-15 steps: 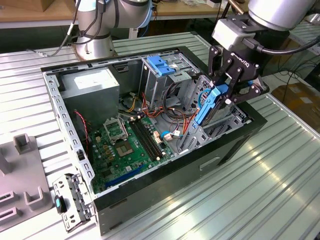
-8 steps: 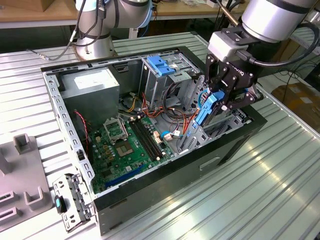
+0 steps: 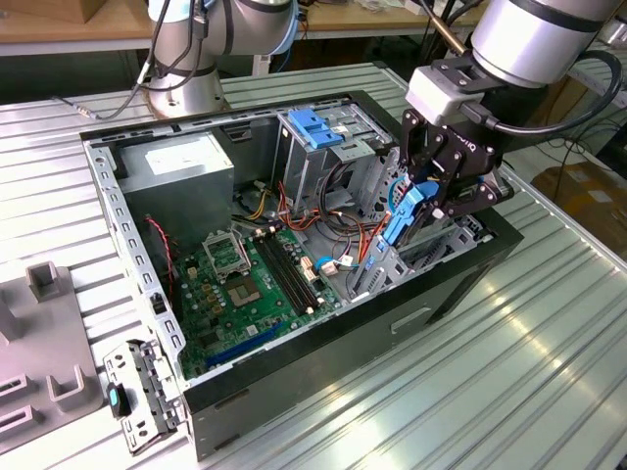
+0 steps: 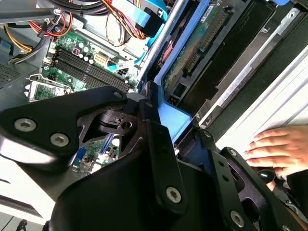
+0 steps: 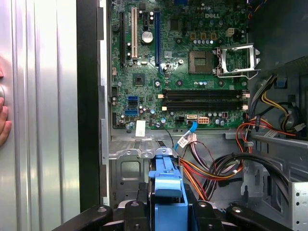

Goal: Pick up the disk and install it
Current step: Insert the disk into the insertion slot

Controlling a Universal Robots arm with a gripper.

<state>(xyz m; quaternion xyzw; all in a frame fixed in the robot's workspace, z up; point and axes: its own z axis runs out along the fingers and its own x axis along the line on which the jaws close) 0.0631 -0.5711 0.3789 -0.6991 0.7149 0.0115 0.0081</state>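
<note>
The end effector [image 3: 423, 196] clamps the blue-railed disk [image 3: 400, 227] — tilted — at the open computer case [image 3: 323, 377].

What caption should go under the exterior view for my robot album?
Robot arm's tool grips the blue-railed disk at the front bay of an open computer case on a metal table.

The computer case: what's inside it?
A green motherboard, coloured cables, a grey box and the gripper holding the disk. The gripper hides what lies beneath the disk.

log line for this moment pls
gripper: shut on disk | disk: on edge, at open case | hand: on table beside case
</note>
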